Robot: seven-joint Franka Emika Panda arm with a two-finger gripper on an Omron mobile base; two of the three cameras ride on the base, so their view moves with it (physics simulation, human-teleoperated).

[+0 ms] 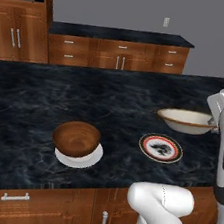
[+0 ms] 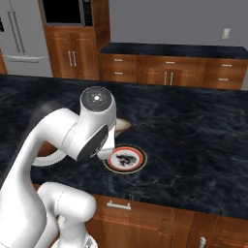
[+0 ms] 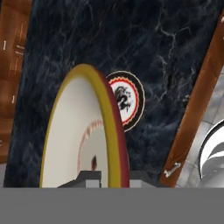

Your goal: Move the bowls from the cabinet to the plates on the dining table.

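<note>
The table (image 1: 26, 92) carried everything but the cream bowl. The brown bowl (image 1: 76, 138) sat on the white plate (image 1: 78, 159) near its front edge. The gripper (image 3: 113, 176) was clenched on the cream bowl's (image 1: 187, 120) rim, holding it above the top. The patterned plate (image 1: 160, 147) lay just frontward and left of it, unfilled.

Both base views overlook the dining table (image 1: 31, 92) (hand view close).

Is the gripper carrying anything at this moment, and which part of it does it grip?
Yes: the gripper holds the cream bowl by its rim, one finger on each side of the wall, above the dining table.
</note>
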